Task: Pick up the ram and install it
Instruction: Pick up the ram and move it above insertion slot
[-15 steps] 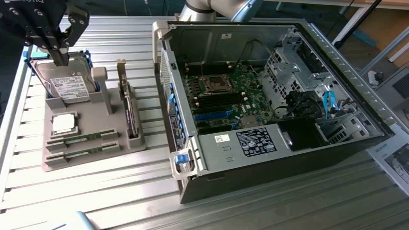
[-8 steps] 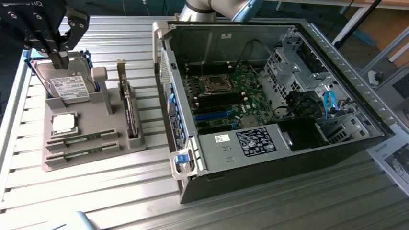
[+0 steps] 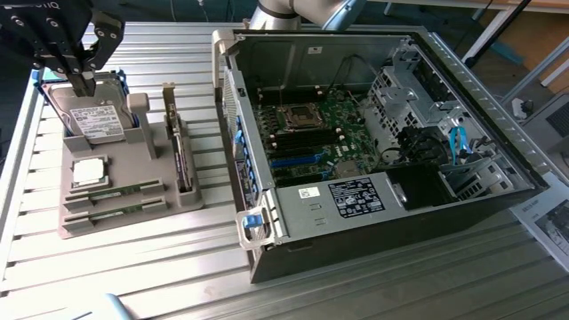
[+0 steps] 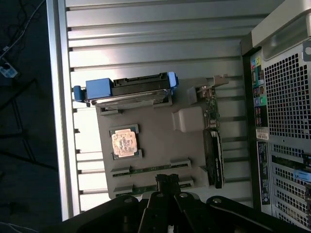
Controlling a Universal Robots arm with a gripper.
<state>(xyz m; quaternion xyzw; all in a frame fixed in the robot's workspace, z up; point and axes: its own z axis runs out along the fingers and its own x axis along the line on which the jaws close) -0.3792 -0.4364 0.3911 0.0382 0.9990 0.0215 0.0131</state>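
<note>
**Operator:** How does the pincer stand?

**Spotter:** Your pincer (image 4: 167, 180) is closed, fingertips pressed together, with nothing between them. It hangs above the grey tray (image 3: 133, 170), apart from everything on it.

**Operator:** And the ram?

**Spotter:** The ram (image 3: 114, 194) lies in a slot at the tray's end farthest from the hard drive (image 3: 93, 120). A second stick (image 3: 114, 213) lies just beside it, and both are untouched. In the wrist view your fingertips fall about between the two, so I can't tell which one you're lined up on.

**Operator:** What makes the pick go well?

**Spotter:** I'd judge you want the jaws spread before you go down. Set them across the stick's thin width, near its middle, so it lifts level. Come straight down, because the slot walls hug the stick and a tilted pull could jam it. Keep off the processor (image 3: 89, 171) nearby.

**Operator:** Anything readable?

**Spotter:** The hard drive has a white label. The open computer case (image 3: 462, 73) has a black label with white print on its power supply (image 3: 356, 197), next to a small white sticker (image 3: 308, 193). None of it is legible, and I can't make out a brand.
</note>
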